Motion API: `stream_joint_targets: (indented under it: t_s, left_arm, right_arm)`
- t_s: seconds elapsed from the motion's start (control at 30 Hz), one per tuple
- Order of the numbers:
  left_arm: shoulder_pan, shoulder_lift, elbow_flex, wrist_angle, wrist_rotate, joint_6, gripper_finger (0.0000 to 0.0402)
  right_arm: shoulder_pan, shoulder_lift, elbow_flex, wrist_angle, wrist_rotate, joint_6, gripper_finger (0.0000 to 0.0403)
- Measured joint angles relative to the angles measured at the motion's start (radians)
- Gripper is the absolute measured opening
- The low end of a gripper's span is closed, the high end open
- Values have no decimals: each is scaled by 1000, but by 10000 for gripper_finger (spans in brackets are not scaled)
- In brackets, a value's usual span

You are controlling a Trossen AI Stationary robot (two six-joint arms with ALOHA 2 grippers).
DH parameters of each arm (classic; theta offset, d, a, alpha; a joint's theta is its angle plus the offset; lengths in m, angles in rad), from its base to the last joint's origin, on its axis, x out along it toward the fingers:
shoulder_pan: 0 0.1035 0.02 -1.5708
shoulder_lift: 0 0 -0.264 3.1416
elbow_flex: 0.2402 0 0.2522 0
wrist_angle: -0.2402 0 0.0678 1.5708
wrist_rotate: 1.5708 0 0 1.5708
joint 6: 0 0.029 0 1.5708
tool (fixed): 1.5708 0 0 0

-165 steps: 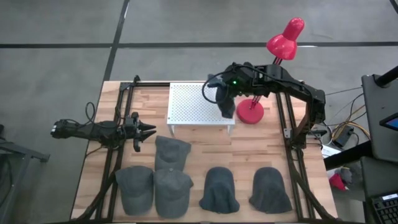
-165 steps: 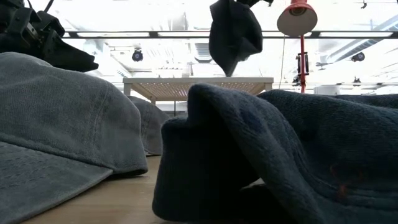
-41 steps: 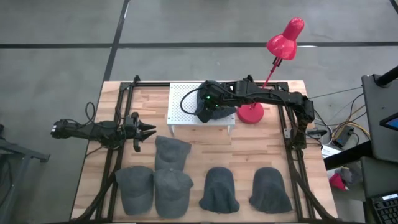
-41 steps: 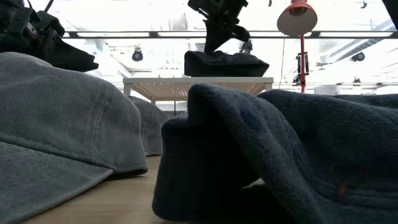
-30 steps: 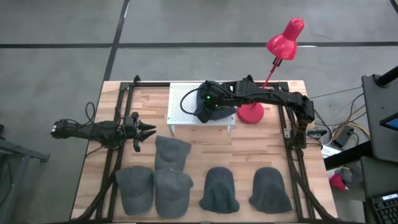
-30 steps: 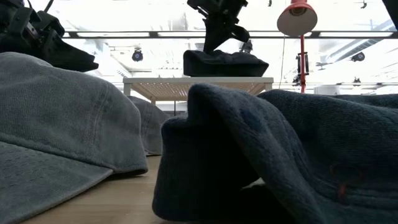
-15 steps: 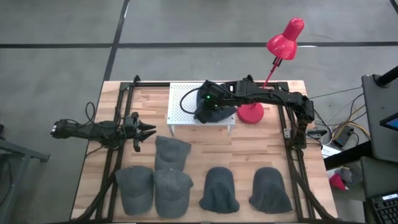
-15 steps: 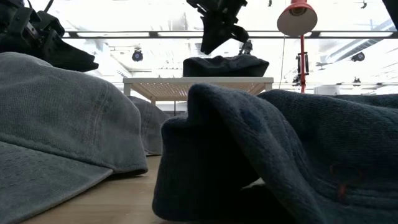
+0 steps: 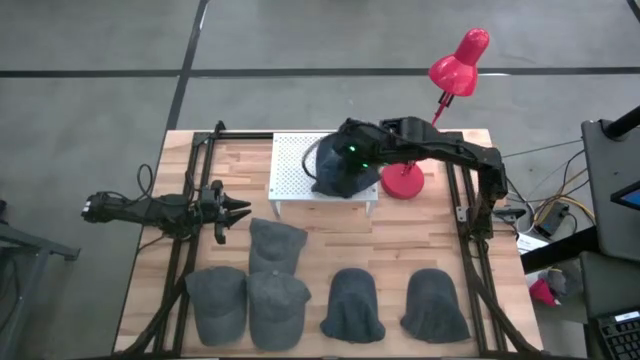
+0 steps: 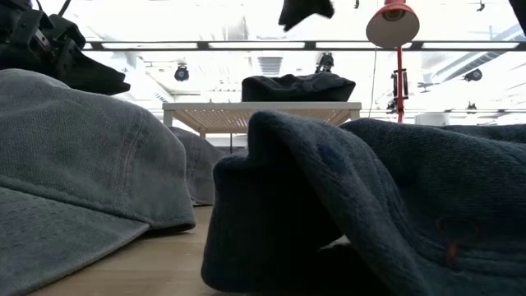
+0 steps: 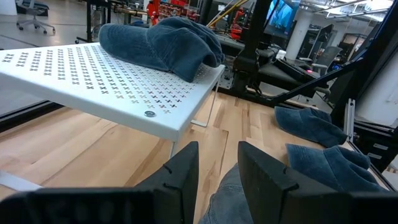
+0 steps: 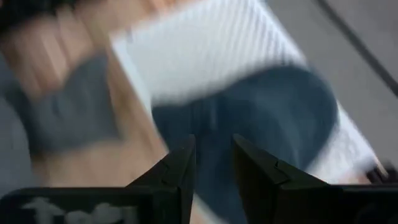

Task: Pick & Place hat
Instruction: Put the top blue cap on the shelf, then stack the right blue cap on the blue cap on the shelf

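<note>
Hat [image 10: 297,87]: lies flat on white shelf [image 9: 292,163], directly beneath right gripper [image 12: 210,163], whose fingers stand apart, empty. Left gripper [image 11: 216,167]: well off, slightly parted, empty.

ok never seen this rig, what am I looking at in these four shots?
Two robot arms at a wooden table. The shots: overhead, table level, and one camera on each wrist. A dark hat lies on the white perforated stand; the right gripper hangs above it, fingers apart, holding nothing. The left gripper waits at the table's left side, empty. Five more hats lie along the near edge, and a red lamp stands beside the stand.
</note>
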Motion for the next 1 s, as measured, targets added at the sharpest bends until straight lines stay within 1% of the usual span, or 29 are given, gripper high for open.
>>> stream_joint_targets:
  t_s: [0.1, 0.17, 0.27, 0.47, 0.67, 0.87, 1.0]
  left_arm:
    - [0, 0, 0, 0, 0, 4, 115]
    - [0, 0, 0, 0, 0, 17, 115]
    - [0, 2, 0, 0, 0, 27, 115]
    - [0, 7, 0, 0, 0, 23, 115]
    - [0, 7, 0, 0, 0, 23, 115]
    - [0, 7, 0, 0, 0, 22, 115]
    - [0, 7, 0, 0, 0, 20, 115]
  right_arm:
    - [39, 0, 43, -202, 0, 28, 91]
    - [78, -7, 37, -190, -4, 24, 86]
    - [144, -32, 11, -187, -45, 1, 80]
    - [264, -70, -69, -195, -68, 109, 70]
    - [388, -144, -230, -199, -108, 349, 78]
    - [535, -224, -418, -199, -183, 679, 93]
    - [646, -268, -529, -194, -184, 906, 103]
